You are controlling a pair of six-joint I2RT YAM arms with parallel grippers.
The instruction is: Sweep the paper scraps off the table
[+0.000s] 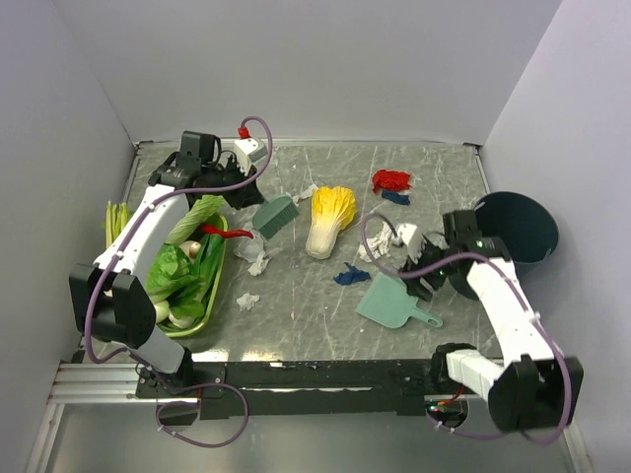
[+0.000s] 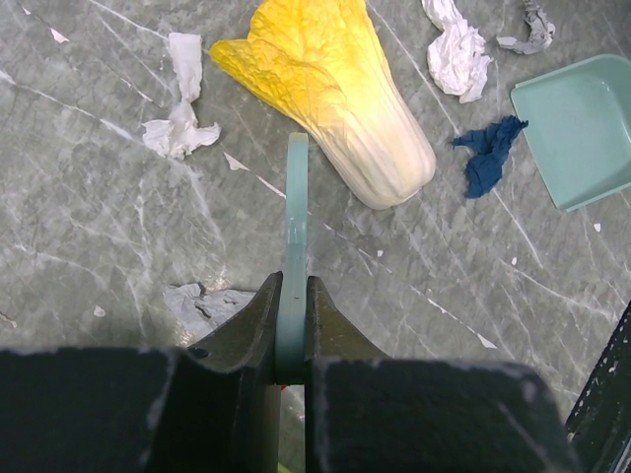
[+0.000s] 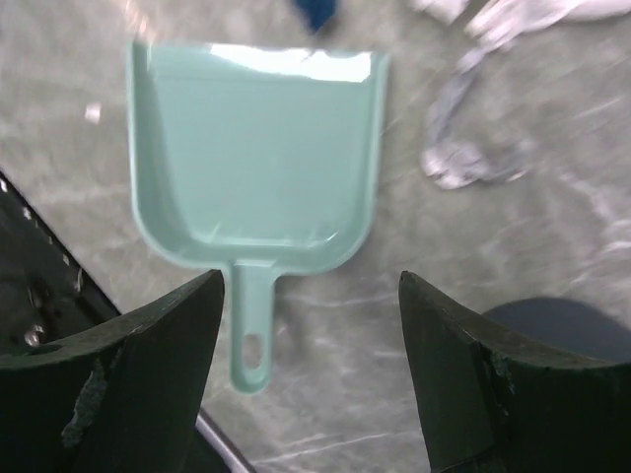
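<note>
left hand (image 2: 293, 288) clamped shut on flat pale-green plastic brush (image 2: 297, 187), stretched high over dark marbled tabletop (image 2: 89, 236), aimed at yellow-white napa cabbage (image 2: 330, 108). right hand (image 3: 311, 281) spread wide, gripping nothing, hovering above handle of mint-green plastic dustpan (image 3: 256, 148). crumpled paper scraps (image 2: 179, 128) strewn on tabletop around cabbage.

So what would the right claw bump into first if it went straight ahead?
Probably the green dustpan handle, lying just ahead of the open right claw. How far is hard to tell.
</note>
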